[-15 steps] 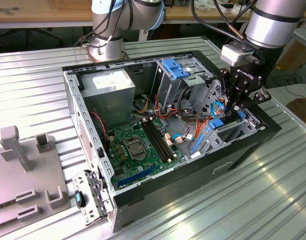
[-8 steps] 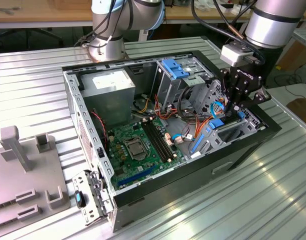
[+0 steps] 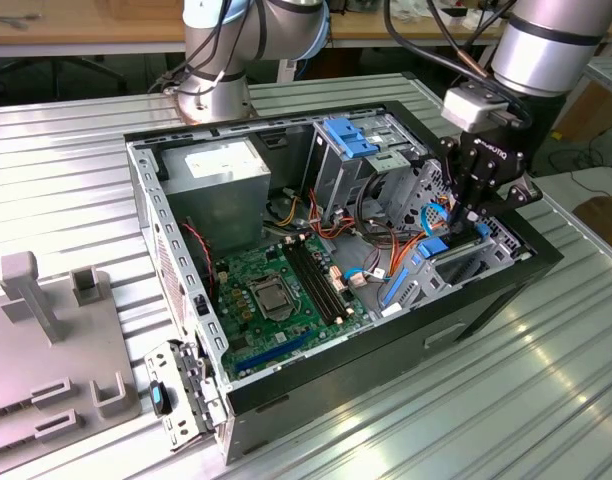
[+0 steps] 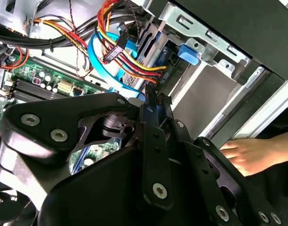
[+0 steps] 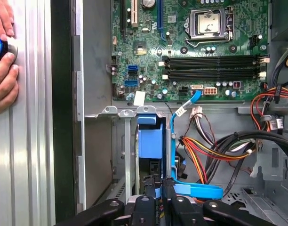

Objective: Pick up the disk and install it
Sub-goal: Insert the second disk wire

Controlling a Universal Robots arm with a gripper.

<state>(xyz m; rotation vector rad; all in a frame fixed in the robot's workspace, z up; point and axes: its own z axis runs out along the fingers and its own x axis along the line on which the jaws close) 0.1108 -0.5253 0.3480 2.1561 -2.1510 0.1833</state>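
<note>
Disk (image 5: 150, 139) edge-on in the claw, low in the drive bay at the front of the case (image 3: 506, 285).

Gripper (image 5: 158, 186) looks clenched on the disk's rear edge, jaws nearly together across the thin side. I judge it rigid and fairly dense, with bare metal faces likely slick and shock-sensitive, so the blue frame edges are the place to grip. Room is tight: the bay's sheet-metal wall (image 5: 120, 155) is just beside it on one side, and the blue data cable (image 5: 196, 190) and power wire bundle (image 5: 200, 150) crowd the other. The motherboard (image 5: 205, 56) sits beyond the bay lip. A person's hand (image 5: 4, 70) rests on the table outside the case.
</note>
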